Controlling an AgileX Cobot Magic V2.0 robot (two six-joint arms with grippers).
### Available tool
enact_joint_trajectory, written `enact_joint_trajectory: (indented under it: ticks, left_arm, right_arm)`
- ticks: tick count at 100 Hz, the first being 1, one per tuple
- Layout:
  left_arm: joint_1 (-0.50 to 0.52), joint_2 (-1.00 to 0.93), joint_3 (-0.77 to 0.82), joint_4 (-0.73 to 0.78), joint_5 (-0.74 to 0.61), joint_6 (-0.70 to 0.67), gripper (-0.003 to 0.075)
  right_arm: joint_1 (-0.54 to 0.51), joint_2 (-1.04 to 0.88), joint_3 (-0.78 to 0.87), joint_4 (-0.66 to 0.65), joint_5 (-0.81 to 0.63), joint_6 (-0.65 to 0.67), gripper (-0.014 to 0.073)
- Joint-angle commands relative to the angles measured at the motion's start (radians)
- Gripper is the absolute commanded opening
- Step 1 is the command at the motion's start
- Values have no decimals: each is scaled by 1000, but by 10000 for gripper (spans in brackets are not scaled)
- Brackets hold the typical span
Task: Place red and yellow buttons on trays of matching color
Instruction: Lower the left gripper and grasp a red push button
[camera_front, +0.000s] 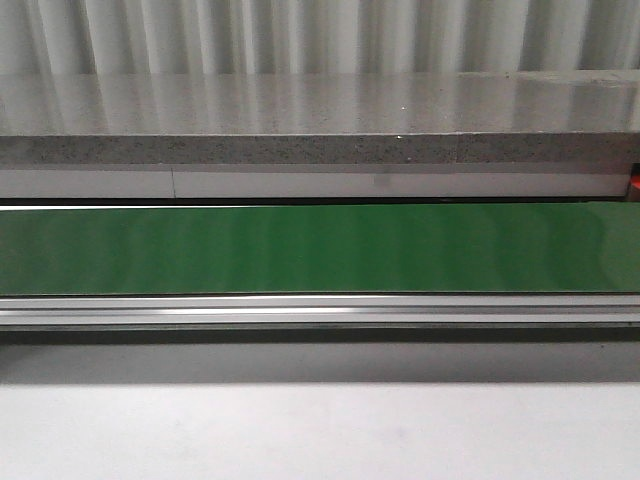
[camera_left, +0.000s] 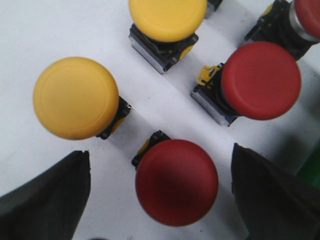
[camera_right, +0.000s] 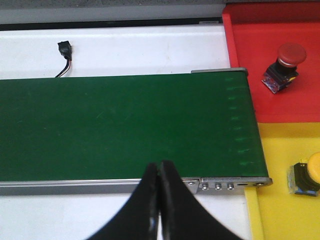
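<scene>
In the left wrist view my left gripper (camera_left: 161, 192) is open, its black fingers (camera_left: 45, 200) on either side of a red button (camera_left: 176, 182) without touching it. Around it stand two yellow buttons (camera_left: 76, 97) (camera_left: 167, 17) and another red button (camera_left: 261, 80); a third red one (camera_left: 307, 15) is cut off at the edge. In the right wrist view my right gripper (camera_right: 159, 170) is shut and empty over the belt's near rail. A red tray (camera_right: 270, 65) holds a red button (camera_right: 285, 62). A yellow tray (camera_right: 290, 200) holds a yellow button (camera_right: 307, 175). No gripper shows in the front view.
A green conveyor belt (camera_front: 320, 248) with an aluminium rail (camera_front: 320, 310) crosses the front view; a grey stone ledge (camera_front: 320, 125) runs behind it. In the right wrist view the belt (camera_right: 125, 127) ends at the trays, and a small black connector with a wire (camera_right: 64, 52) lies on the white table beyond.
</scene>
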Motion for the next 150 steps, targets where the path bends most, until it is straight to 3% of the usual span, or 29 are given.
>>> enact_joint_trajectory:
  ticks: [1, 12, 19, 45, 70, 94, 125, 150]
  left_arm:
    - [3, -17, -29, -5, -51, -3, 554]
    - [3, -5, -29, -5, -51, -3, 533]
    - [3, -5, -29, -5, -51, -3, 456]
    - [3, -39, -29, -5, -7, 23, -22]
    - [-13, -200, -29, -8, 38, 59, -20]
    - [-115, -361, -48, -8, 58, 135, -20]
    - [-281, -292, -186, -8, 177, 202, -20]
    - [-317, -188, -214, -12, 193, 204, -20]
  right_arm:
    - [1, -4, -25, -1, -65, -12, -67]
    - [1, -4, -25, -1, -65, -12, -67]
    - [1, -4, -25, -1, -65, -12, -67]
    - [1, -4, -25, -1, -65, -12, -67]
    - [1, -4, -25, -1, -65, -12, -67]
    - [1, -4, -25, -1, -65, -12, -67]
    - [1, -4, -25, -1, -65, -12, -67]
    - [1, -4, -25, -1, -65, -12, -67]
